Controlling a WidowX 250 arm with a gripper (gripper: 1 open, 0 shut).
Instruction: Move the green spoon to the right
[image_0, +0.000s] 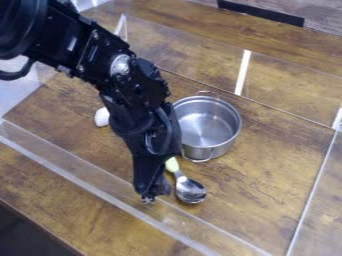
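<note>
The green spoon (189, 186) lies on the wooden table just in front of the pot. Its shiny silver bowl faces right, and its yellow-green handle runs up and left under the arm. My gripper (152, 190) points steeply down right beside the spoon's handle end. Its dark fingers (140, 191) stand apart, low over the table. The jaws are open and do not pinch the spoon. Part of the handle is hidden behind the fingers.
A round steel pot (209, 126) stands directly behind the spoon. A white mushroom-shaped toy (102, 117) lies to the left, partly behind the arm. A low clear plastic wall (80, 172) rims the table's front and sides.
</note>
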